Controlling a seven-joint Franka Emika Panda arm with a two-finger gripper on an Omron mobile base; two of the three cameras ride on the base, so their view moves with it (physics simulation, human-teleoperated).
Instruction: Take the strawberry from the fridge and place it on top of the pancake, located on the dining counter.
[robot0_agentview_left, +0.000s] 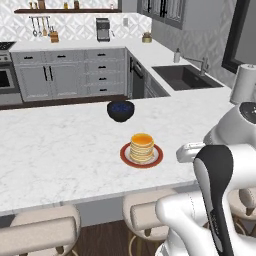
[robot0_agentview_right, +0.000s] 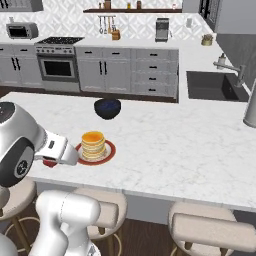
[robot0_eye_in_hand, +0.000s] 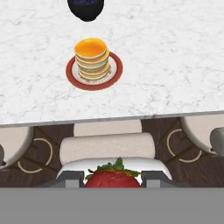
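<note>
fingers (robot0_eye_in_hand: 148, 175) pinch the strawberry (robot0_eye_in_hand: 113, 176) at bottom centre of the hand view, carried short of the pancake (robot0_eye_in_hand: 91, 58) on its red plate (robot0_eye_in_hand: 72, 72) for placing on top.

Hand view: the strawberry (robot0_eye_in_hand: 113, 176) shows its upper half and green leaves; the lower part is cut off at the bottom, as are the finger tips (robot0_eye_in_hand: 72, 178) flanking it. The dark bowl (robot0_eye_in_hand: 86, 8) is cropped by the top edge. Right base view: the arm's white link covers the near left rim of the red plate (robot0_agentview_right: 107, 153). Left base view: small items on the far wall shelf (robot0_agentview_left: 67, 10) are too small to identify.
</note>
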